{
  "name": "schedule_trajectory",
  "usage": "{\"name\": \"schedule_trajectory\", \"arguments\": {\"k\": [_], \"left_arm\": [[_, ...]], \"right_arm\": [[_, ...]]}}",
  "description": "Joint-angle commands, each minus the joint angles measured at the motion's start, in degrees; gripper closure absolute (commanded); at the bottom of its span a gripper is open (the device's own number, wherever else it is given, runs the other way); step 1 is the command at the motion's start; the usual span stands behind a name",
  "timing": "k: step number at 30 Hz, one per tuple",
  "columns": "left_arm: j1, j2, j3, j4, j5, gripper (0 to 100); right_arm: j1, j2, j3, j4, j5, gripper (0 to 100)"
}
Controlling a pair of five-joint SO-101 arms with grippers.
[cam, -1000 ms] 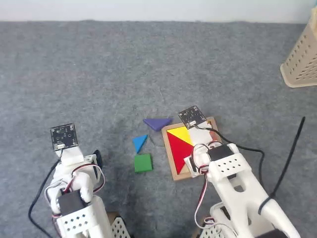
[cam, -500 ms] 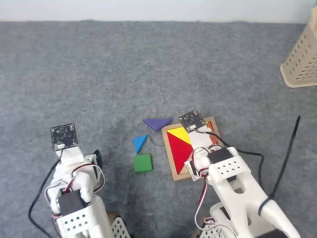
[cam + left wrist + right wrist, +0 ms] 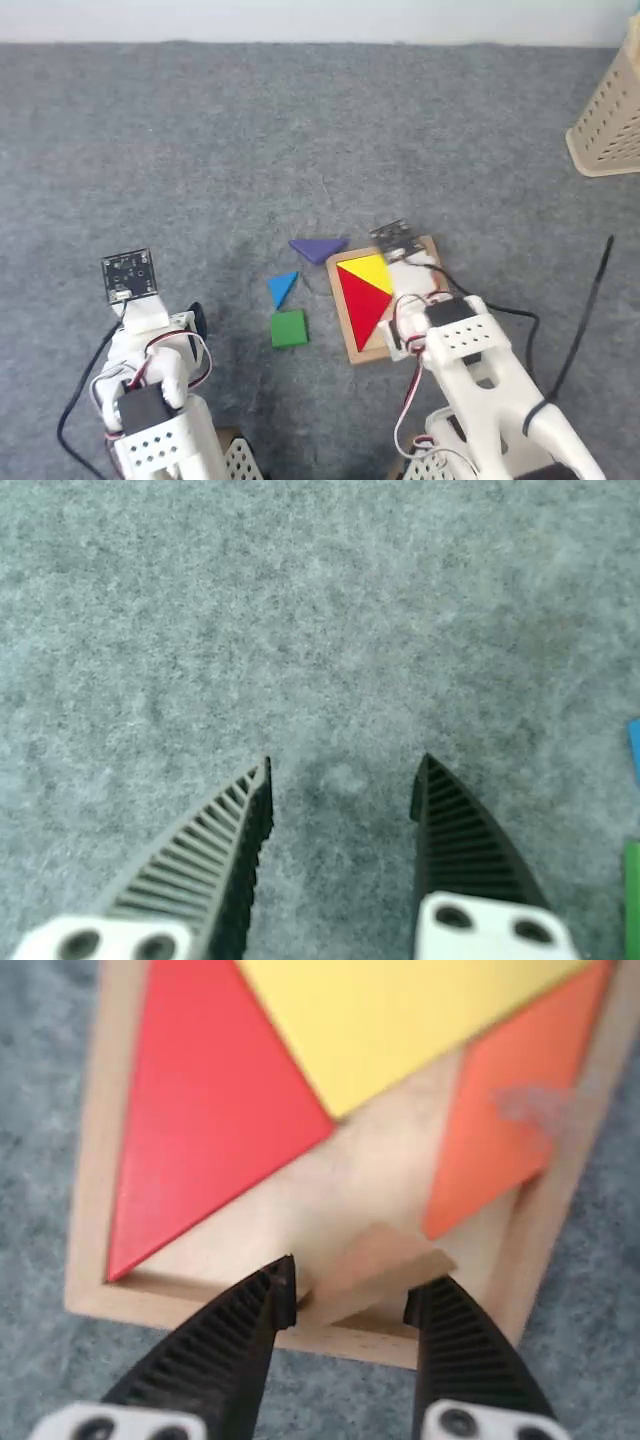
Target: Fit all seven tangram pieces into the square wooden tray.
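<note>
The square wooden tray (image 3: 352, 346) lies right of centre, with a red triangle (image 3: 362, 300) and a yellow triangle (image 3: 368, 270) in it. In the right wrist view the tray (image 3: 95, 1210) also holds an orange piece (image 3: 500, 1140). My right gripper (image 3: 352, 1285) hangs over the tray's near wall, shut on a pale tan piece (image 3: 375, 1260) that is tilted against the rim. A purple triangle (image 3: 318, 248), a blue triangle (image 3: 283, 288) and a green square (image 3: 289, 328) lie on the carpet left of the tray. My left gripper (image 3: 345, 780) is open over bare carpet, left of the green square.
A pale slatted basket (image 3: 610, 110) stands at the far right edge. Grey carpet (image 3: 250, 130) stretches free behind the pieces. The right arm's body (image 3: 460, 345) and a black cable (image 3: 580, 330) sit near the tray's front right.
The right arm's wrist has shifted slightly right and tipped over the tray. The left arm and the loose pieces have not moved.
</note>
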Motion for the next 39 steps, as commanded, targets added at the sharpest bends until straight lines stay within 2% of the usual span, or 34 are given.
{"name": "schedule_trajectory", "arguments": {"k": [1, 11, 18, 21, 25, 33, 39], "left_arm": [[-0.3, -1.1, -0.7, 0.2, -0.4, 78], [-0.3, -1.1, -0.7, 0.2, -0.4, 78], [-0.3, -1.1, -0.7, 0.2, -0.4, 78], [-0.3, -1.1, -0.7, 0.2, -0.4, 78], [-0.3, -1.1, -0.7, 0.2, -0.4, 78], [-0.3, -1.1, -0.7, 0.2, -0.4, 78], [-0.3, -1.1, -0.7, 0.2, -0.4, 78]], "right_arm": [[6.6, -2.2, -4.0, -1.2, -3.3, 80.9], [8.7, -2.2, -4.4, -2.5, -3.9, 80.9], [5.5, -2.2, -6.2, -2.4, -3.7, 80.9], [1.6, -1.7, -6.1, -2.4, -3.7, 87.5], [0.4, -1.7, -6.1, -2.4, -3.7, 99.5], [0.1, -3.7, -8.3, -1.9, -3.7, 99.2], [0.1, -1.5, -11.3, -5.5, -3.6, 99.0]]}}
